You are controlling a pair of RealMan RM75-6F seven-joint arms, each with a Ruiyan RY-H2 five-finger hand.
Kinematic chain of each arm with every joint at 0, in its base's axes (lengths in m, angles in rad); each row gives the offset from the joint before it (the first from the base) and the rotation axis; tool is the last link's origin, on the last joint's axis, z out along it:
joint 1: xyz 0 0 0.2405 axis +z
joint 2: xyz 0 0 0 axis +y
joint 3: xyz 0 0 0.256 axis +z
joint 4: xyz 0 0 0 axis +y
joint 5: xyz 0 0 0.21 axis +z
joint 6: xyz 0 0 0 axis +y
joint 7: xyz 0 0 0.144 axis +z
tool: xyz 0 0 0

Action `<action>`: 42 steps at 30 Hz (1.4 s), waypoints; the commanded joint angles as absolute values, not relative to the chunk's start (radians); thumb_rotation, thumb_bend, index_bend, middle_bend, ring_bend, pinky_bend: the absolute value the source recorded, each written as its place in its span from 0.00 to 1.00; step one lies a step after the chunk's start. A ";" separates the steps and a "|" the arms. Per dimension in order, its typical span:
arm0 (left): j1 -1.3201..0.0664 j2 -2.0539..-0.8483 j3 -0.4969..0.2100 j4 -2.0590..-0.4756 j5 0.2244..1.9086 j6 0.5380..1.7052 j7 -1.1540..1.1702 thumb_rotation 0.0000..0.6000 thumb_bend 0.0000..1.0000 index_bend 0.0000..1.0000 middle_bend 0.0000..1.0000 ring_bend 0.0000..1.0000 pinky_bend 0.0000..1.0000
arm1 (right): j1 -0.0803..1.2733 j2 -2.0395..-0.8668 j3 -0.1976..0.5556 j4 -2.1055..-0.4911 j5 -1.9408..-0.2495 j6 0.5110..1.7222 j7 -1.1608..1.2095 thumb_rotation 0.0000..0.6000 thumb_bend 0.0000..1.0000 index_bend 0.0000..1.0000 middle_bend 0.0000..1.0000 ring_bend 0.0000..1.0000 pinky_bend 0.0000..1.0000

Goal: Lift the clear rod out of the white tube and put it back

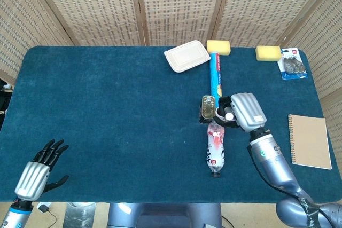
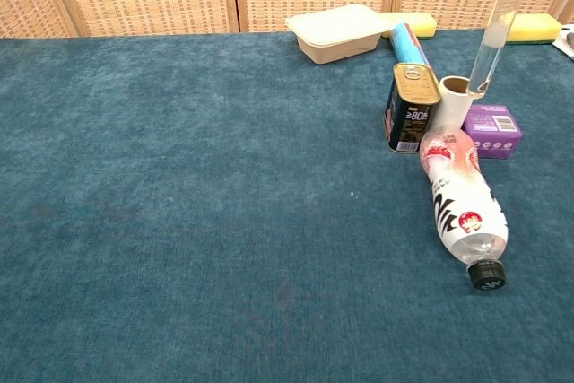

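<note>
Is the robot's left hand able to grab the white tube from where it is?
Probably not. The left hand sits open at the table's near left corner, while the white tube stands far across, behind the can and the bottle.

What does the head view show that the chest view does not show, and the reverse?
Only the head view shows the left hand, the right hand whole, the notebook and the blister pack. Only the chest view shows the clear rod hanging with its tip by the white tube rim. Both share the tin and bottle.

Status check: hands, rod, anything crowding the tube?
Right hand holds clear rod, tip just right of upright white tube's mouth. Left hand open, idle. Tin can, purple box flank tube.
</note>
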State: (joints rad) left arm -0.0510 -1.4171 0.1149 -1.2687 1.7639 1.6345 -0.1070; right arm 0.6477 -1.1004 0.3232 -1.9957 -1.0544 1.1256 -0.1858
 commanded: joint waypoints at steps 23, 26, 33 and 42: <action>-0.049 -1.419 0.121 -1.260 1.769 1.633 -0.110 1.00 0.16 0.10 0.10 0.04 0.22 | 0.772 -1.185 0.365 -1.925 -0.896 1.093 -0.267 1.00 0.31 0.82 0.95 0.92 0.83; -0.049 -1.420 0.122 -1.258 1.768 1.632 -0.112 1.00 0.16 0.10 0.10 0.04 0.22 | 0.784 -1.207 0.369 -1.890 -0.891 1.091 -0.260 1.00 0.31 0.82 0.96 0.92 0.83; -0.049 -1.418 0.120 -1.258 1.762 1.625 -0.114 1.00 0.16 0.10 0.10 0.04 0.22 | 0.800 -1.240 0.363 -1.804 -0.903 1.072 -0.239 1.00 0.31 0.82 0.96 0.93 0.83; -0.051 -1.417 0.120 -1.264 1.756 1.615 -0.107 1.00 0.16 0.10 0.10 0.04 0.22 | 0.801 -1.240 0.365 -1.734 -0.917 1.047 -0.195 1.00 0.31 0.82 0.96 0.93 0.83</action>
State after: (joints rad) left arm -0.0508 -1.4174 0.1195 -1.2631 1.7562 1.6154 -0.1078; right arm 0.8019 -1.2423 0.3645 -1.7429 -0.9128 1.0504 -0.2007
